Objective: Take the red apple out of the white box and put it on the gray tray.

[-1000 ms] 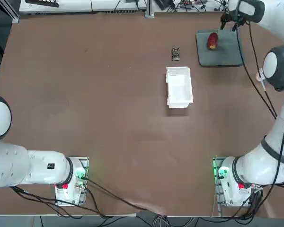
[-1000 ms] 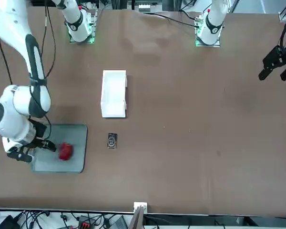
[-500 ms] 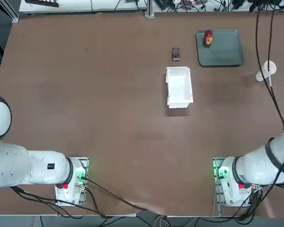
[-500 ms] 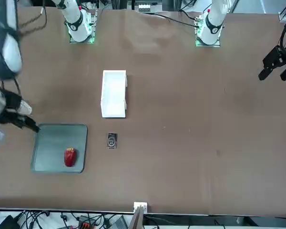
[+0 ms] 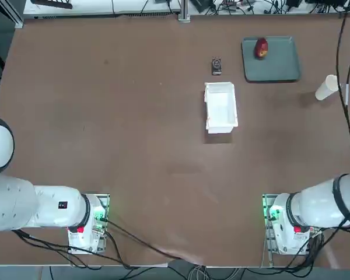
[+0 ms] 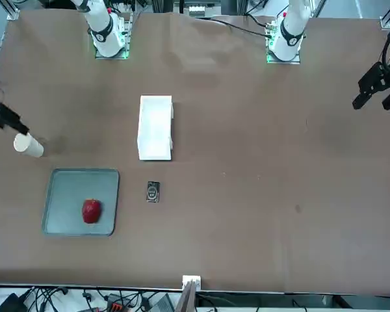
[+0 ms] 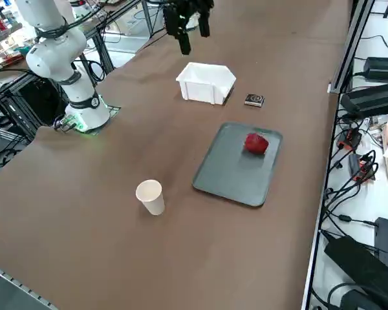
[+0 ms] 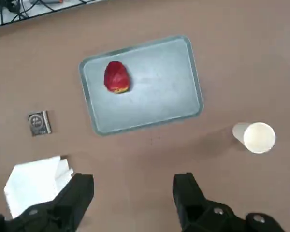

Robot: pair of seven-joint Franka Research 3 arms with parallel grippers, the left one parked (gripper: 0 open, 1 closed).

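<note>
The right gripper (image 8: 134, 182) is seen held well above the table, its two black fingers (image 8: 81, 189) spread wide apart with nothing between them; the tabletop is seen through the gap. Nearest the robot among the objects, the white box (image 5: 220, 107) is set on the brown table (image 5: 134, 128) with its long side running near to far, and nothing is seen inside it. Farther out and well to the right, a white paper cup (image 5: 326, 88) is seen standing upright on the table, apart from everything else. Just beyond the box's far end, a small black square item (image 5: 216, 66) is laid flat. At the far right, the gray tray (image 5: 277, 67) is placed flat on the table, and the red apple (image 5: 261, 49) is found resting on it, in the tray's far-left part, close to the rim but within it. The apple is touched by nothing but the tray, and the gripper is kept clear of it.
</note>
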